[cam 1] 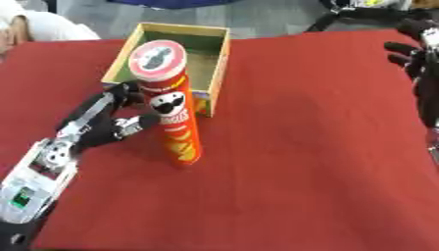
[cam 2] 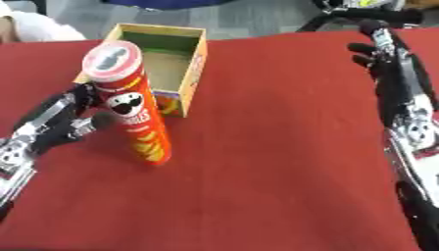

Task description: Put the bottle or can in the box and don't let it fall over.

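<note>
We see the tall red can [cam 1: 171, 105] standing upright on the red cloth worktop [cam 1: 317, 147], just in front of the open wooden box [cam 1: 219, 59]. Our left hand [cam 1: 107, 122] has its fingers and thumb spread open at the can's middle. Our right hand [cam 2: 386, 54] hangs idle, fingers relaxed, at the far right. The can is a slim, smooth cylinder, top-heavy in a side grip; it could tip or clip the box's thin wall while going in.

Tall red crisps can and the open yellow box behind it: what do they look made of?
Tall red crisps can: probably a cardboard tube with glossy printed wrap, judging by the sheen and printed graphics; its pale lid looks like plastic. Open yellow box: thin, flat, matte walls suggest cardboard, though thin wood can't be ruled out.
</note>
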You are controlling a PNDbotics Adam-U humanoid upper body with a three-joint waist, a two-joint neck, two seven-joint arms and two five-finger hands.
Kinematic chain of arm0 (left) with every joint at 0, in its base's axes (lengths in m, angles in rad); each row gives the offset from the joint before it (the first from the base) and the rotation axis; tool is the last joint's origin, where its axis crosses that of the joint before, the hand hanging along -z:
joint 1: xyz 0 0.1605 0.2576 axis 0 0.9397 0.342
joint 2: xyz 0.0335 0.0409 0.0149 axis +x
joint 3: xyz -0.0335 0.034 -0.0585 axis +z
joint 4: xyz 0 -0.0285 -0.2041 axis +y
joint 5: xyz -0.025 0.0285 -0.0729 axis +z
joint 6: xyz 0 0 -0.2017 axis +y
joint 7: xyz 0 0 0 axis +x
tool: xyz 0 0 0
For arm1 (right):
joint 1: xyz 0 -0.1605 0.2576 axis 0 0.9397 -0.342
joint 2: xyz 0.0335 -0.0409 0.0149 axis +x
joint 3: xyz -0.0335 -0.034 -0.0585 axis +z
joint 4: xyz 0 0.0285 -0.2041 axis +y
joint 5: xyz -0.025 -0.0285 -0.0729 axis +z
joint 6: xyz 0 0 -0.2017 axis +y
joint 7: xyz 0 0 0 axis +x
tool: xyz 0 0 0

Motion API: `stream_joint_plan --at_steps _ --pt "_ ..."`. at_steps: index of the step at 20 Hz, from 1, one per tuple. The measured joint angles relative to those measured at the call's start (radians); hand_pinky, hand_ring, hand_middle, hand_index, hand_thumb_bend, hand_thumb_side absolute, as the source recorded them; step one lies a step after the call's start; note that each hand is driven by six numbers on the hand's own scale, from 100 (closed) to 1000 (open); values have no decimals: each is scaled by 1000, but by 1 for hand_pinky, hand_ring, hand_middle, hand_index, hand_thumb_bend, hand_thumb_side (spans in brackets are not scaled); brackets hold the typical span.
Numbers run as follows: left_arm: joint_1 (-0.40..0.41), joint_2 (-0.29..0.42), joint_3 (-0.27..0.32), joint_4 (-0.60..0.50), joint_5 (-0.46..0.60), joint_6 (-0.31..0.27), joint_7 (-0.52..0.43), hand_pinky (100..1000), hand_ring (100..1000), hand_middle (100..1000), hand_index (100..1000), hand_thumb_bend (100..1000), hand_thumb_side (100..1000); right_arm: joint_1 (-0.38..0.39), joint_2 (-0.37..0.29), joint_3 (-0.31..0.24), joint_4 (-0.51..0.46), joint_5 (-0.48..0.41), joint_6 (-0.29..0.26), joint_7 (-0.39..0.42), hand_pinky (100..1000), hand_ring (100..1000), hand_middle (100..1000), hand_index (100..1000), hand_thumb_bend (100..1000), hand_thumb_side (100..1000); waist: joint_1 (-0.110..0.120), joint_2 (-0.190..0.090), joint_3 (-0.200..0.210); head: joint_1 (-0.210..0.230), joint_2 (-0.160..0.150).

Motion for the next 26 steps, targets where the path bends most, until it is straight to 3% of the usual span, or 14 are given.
stream_joint_plan --at_steps 26 --pt "-45 -69 -21 51 -31 8 8 1000 859 805 888 856 717 1 8 0 0 -1 3 3 894 829 893 887 100 913 4 0 -8 5 -7"
